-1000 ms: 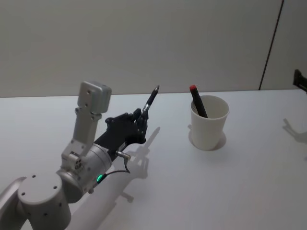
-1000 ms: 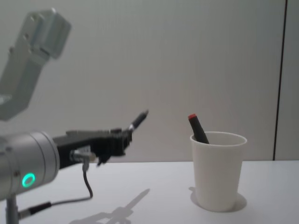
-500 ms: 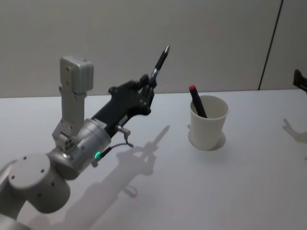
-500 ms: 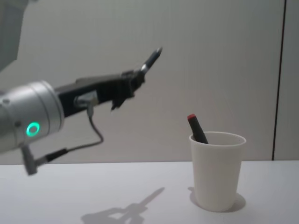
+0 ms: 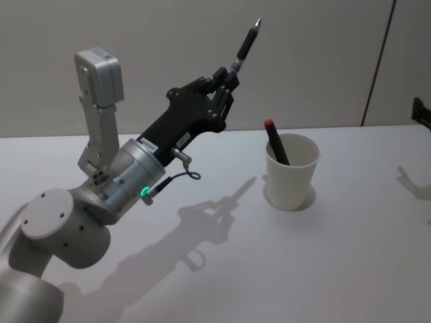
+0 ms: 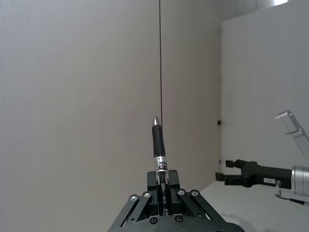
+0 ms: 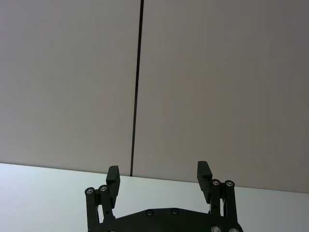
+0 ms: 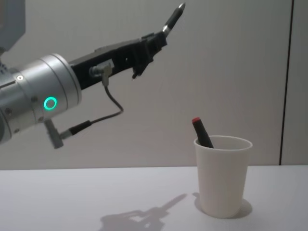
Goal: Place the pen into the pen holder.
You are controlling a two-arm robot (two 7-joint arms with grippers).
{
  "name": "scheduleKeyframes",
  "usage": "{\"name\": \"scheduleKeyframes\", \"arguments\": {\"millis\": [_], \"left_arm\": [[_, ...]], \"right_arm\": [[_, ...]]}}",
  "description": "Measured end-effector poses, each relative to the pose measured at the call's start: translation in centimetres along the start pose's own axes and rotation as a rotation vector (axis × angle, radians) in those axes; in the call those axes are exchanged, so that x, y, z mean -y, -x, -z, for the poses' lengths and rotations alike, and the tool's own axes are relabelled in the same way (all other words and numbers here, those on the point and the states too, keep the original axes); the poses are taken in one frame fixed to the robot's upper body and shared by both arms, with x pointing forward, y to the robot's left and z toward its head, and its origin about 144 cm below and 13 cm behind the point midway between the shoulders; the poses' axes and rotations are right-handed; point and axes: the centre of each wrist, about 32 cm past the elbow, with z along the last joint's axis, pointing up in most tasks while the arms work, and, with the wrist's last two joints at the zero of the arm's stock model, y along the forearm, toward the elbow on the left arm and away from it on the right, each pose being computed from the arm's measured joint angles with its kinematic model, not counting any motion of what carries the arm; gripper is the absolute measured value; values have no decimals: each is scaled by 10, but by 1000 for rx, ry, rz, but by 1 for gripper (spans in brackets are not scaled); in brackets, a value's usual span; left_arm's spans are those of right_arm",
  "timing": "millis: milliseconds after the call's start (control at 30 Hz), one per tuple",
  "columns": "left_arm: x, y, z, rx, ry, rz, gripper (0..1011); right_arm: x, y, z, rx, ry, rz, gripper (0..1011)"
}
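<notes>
My left gripper (image 5: 229, 73) (image 8: 160, 37) (image 6: 163, 186) is shut on a black pen (image 5: 246, 44) (image 8: 173, 17) (image 6: 159, 147) with a silver tip, holding it high above the table, its tip pointing up and away. The pen sits up and to the left of the pen holder (image 5: 291, 172) (image 8: 223, 175), a white paper cup standing on the table. A black pen with a red cap (image 5: 276, 142) (image 8: 202, 132) leans inside the cup. My right gripper (image 7: 159, 180) is open, parked at the right edge of the table, and also appears far off in the left wrist view (image 6: 227, 171).
The white table (image 5: 323, 269) spreads wide around the cup. A grey wall stands behind it. My left arm's shadow (image 5: 215, 215) lies on the table left of the cup.
My left arm has lifted the pen from about the cup's rim height to well above cup height, and moved it right toward the cup. The cup and its red-capped pen have stayed put.
</notes>
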Motion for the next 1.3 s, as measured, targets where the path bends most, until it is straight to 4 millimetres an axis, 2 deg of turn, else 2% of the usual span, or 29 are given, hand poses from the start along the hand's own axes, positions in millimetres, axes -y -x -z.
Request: {"name": "scheduleKeyframes", "arguments": {"millis": [433,1300], "left_arm": [[10,-5,-1,-7,53,45,139],[14,-7,-2,-9,75,65,138]], "right_arm": [[0,0,0,0,0,0,1002],[0,0,0,0,0,0,1002]]}}
